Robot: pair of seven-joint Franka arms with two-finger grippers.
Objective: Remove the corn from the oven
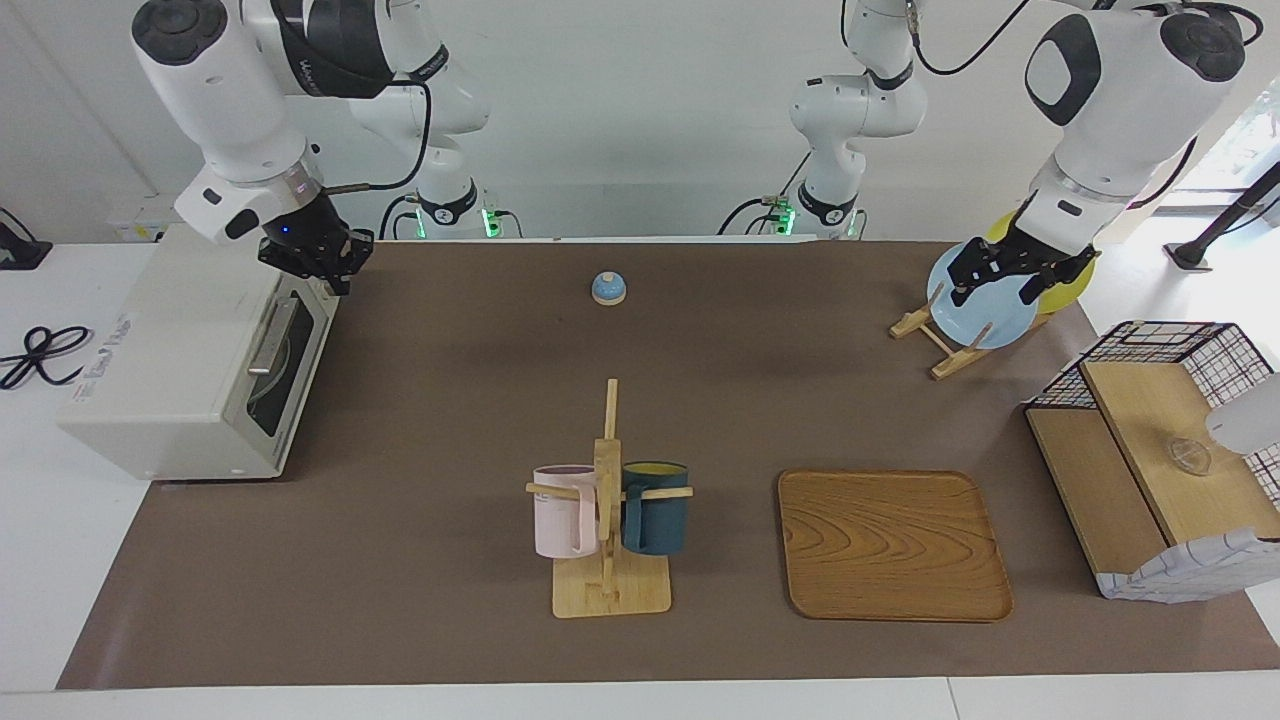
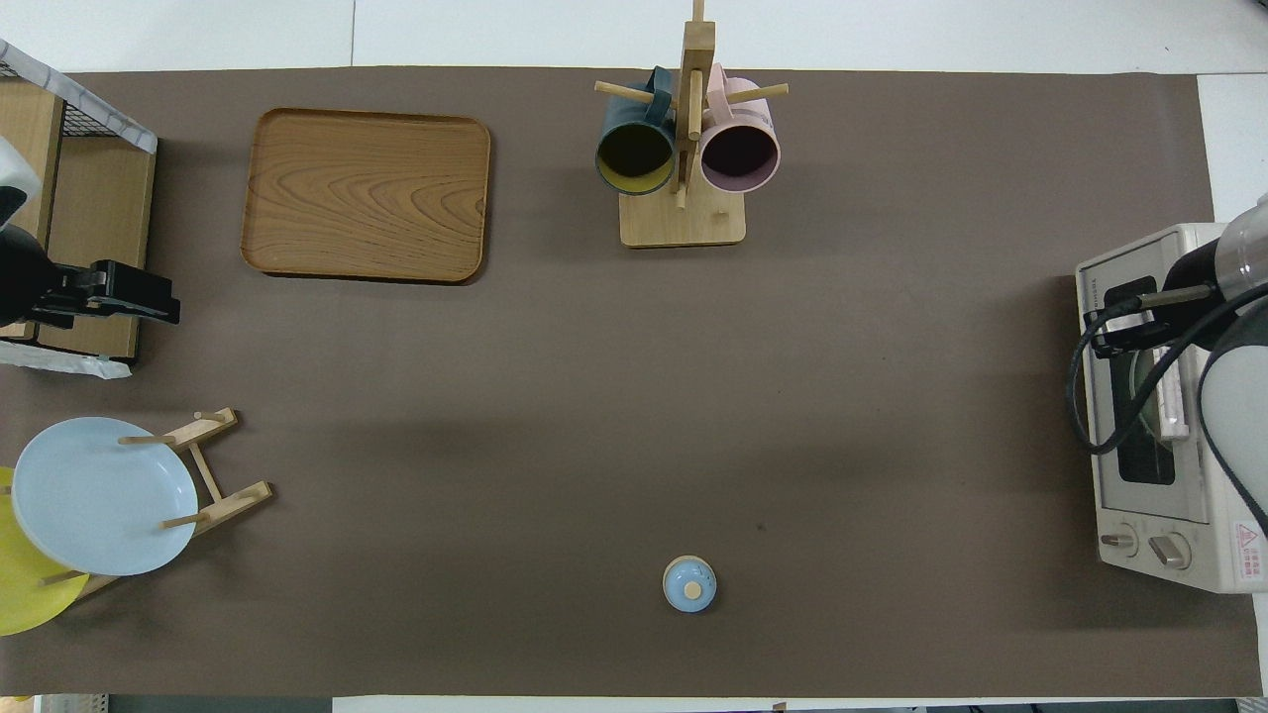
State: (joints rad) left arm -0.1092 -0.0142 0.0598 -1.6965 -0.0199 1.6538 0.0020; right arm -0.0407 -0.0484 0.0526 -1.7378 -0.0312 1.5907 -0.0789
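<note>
The off-white oven (image 1: 170,380) stands at the right arm's end of the table, and it also shows in the overhead view (image 2: 1154,515). Its dark glass door (image 1: 292,375) is closed, with the metal bar handle (image 1: 272,338) across it. The corn is hidden. My right gripper (image 1: 318,262) hangs over the oven's top front edge, just above the handle's end farther from the robots; it also shows in the overhead view (image 2: 1114,332). My left gripper (image 1: 1012,272) is raised over the plate rack and basket area at the left arm's end, and it also shows in the overhead view (image 2: 139,302).
A mug rack (image 1: 608,520) holds a pink and a dark blue mug. A wooden tray (image 1: 890,545) lies beside it. A wire-and-wood basket (image 1: 1150,460) and a plate rack with a blue plate (image 1: 985,315) and a yellow plate stand at the left arm's end. A small blue dome (image 1: 608,288) sits near the robots.
</note>
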